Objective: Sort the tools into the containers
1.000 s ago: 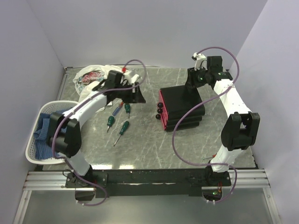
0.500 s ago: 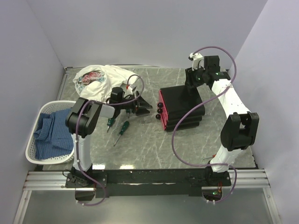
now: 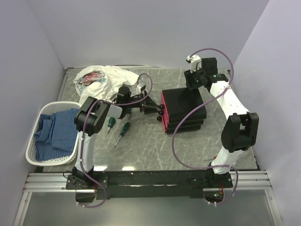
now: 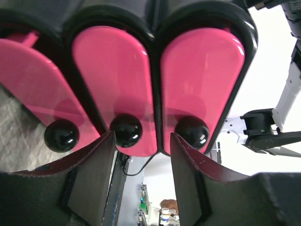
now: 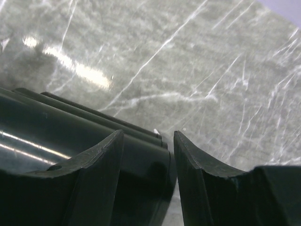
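Note:
The black drawer unit (image 3: 186,109) stands right of centre, its three pink-red drawers facing left. In the left wrist view the drawers (image 4: 115,75) fill the frame, each with a round black knob; the middle knob (image 4: 126,130) sits just beyond my left fingertips. My left gripper (image 4: 142,141) (image 3: 156,110) is open and empty at the knobs. My right gripper (image 5: 146,141) (image 3: 192,86) is open, its jaws astride the unit's back corner (image 5: 141,155). Two green-handled screwdrivers (image 3: 110,123) (image 3: 124,128) lie on the table left of the unit. The other tools are hidden by my left arm or out of view.
A white lattice basket (image 3: 33,155) with blue cloth stands at the left edge. A white patterned cloth (image 3: 101,76) lies at the back left. The walls close in on three sides. The marble table (image 3: 155,150) runs to the front rail.
My left arm has swung right from above the screwdrivers to the drawer fronts. My right gripper has barely moved at the unit's back.

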